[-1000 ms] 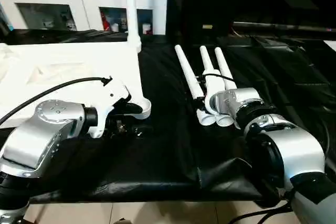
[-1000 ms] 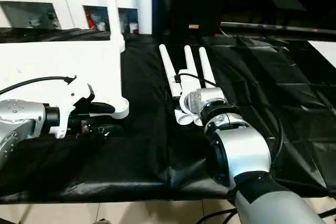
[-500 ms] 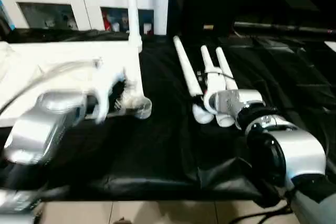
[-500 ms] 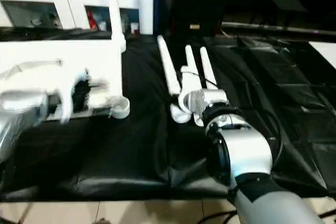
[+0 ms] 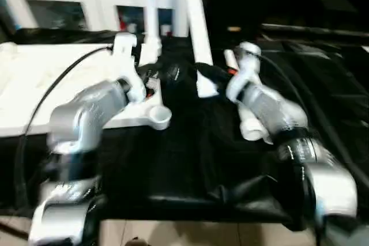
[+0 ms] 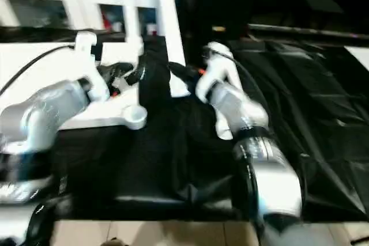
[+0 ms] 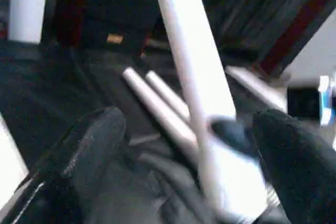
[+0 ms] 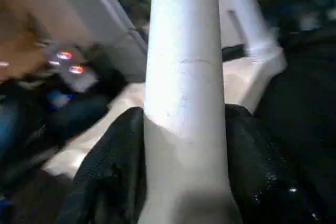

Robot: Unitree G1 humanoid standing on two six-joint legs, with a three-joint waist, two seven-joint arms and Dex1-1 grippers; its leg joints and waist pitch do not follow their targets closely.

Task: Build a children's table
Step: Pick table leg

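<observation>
The white tabletop [image 5: 34, 79] lies underside up on the left, its near corner socket [image 5: 158, 117] bare. One leg [image 5: 151, 10] stands upright in the far corner socket. My right gripper [image 8: 184, 174] is shut on another white leg [image 5: 196, 27], holding it nearly upright above the black cloth; its wide end [image 5: 206, 87] hangs low. My left gripper [image 7: 199, 153] is open, its black fingers [image 7: 97, 148] spread just short of that held leg [image 7: 191, 77], to its left. Two more legs [image 7: 152, 95] lie on the cloth behind it, partly hidden by my right forearm [image 5: 271, 113].
A white cabinet with glass doors [image 5: 86, 10] stands behind the table. Black cloth [image 5: 190, 165] covers the work surface up to its front edge, with pale floor [image 5: 190, 237] below. A cable [image 5: 52, 90] runs along my left arm.
My right gripper has lifted a leg off the cloth and tipped it upright. My left arm has risen from the near corner socket toward that leg and opened wider.
</observation>
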